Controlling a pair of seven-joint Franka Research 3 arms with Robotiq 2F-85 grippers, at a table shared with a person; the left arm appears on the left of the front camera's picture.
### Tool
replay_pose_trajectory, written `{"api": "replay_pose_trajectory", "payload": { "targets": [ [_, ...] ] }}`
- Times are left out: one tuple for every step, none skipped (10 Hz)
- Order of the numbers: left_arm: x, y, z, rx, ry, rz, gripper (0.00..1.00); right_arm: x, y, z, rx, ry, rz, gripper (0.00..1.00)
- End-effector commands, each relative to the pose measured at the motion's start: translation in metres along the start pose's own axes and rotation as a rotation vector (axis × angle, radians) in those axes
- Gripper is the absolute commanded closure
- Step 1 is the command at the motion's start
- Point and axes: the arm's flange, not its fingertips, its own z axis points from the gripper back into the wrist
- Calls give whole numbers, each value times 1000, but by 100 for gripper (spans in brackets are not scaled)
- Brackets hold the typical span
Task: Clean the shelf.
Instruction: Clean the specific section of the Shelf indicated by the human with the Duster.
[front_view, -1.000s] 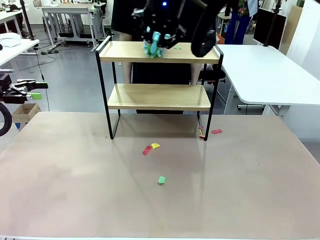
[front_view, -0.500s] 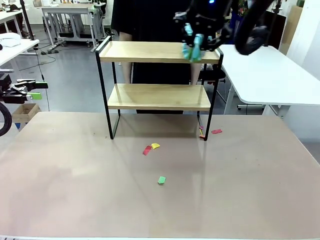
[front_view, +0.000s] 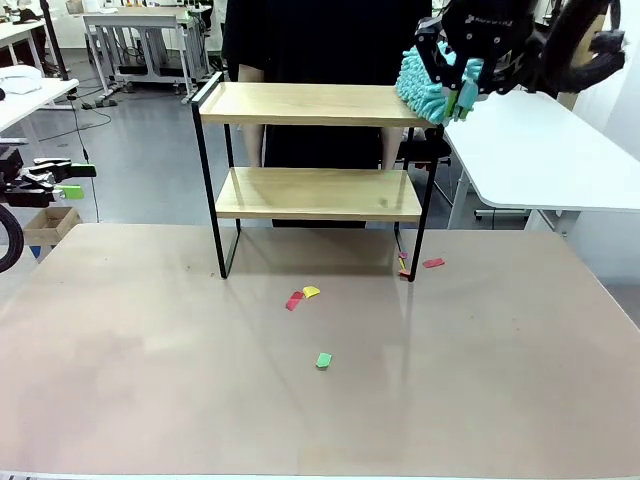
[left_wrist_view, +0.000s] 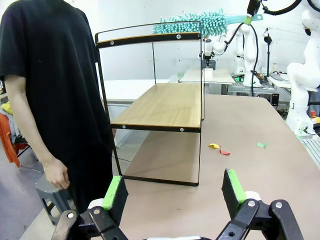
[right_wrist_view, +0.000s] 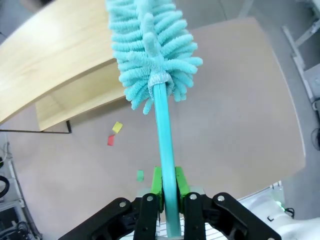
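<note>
The shelf (front_view: 315, 105) stands at the table's far middle: two light wooden boards in a thin black frame. My right gripper (front_view: 470, 62) hovers just past the right end of the top board, shut on the handle of a teal fluffy duster (front_view: 424, 86). The duster's head hangs over the right rail. In the right wrist view the green pads clamp the duster handle (right_wrist_view: 164, 145), with the top board (right_wrist_view: 55, 62) beneath the head. My left gripper (left_wrist_view: 172, 192) is open and holds nothing, off the table's left edge (front_view: 72, 180). From there the shelf (left_wrist_view: 160, 107) shows side-on.
Small paper scraps lie on the table in front of the shelf: red (front_view: 295, 300), yellow (front_view: 311, 291), green (front_view: 323, 360) and another red (front_view: 432, 263) by the right leg. A person in black (left_wrist_view: 47, 90) stands behind the shelf. A white table (front_view: 540, 150) is at right.
My right gripper swept the duster rightward along the top board, from its middle to past the right end. A green bit seen on that board earlier no longer shows. The left arm stayed still.
</note>
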Motion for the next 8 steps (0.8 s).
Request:
{"api": "replay_pose_trajectory", "payload": {
  "targets": [
    [2,-1,-1,1,1,-4,0,-3,-10,11,22,-85,23,87],
    [2,-1,-1,1,1,-4,0,-5,-14,20,66,-123,33,87],
    [2,-1,-1,1,1,-4,0,-6,-16,25,70,-157,30,87],
    [2,-1,-1,1,1,-4,0,-9,-18,32,89,-185,32,87],
    [2,-1,-1,1,1,-4,0,-10,-20,36,95,-196,34,87],
    [2,-1,-1,1,1,-4,0,-10,-21,40,96,-215,33,87],
    [2,-1,-1,1,1,-4,0,-11,-23,44,101,-231,31,87],
    [2,-1,-1,1,1,-4,0,-14,-23,50,127,-254,54,87]
  ]
}}
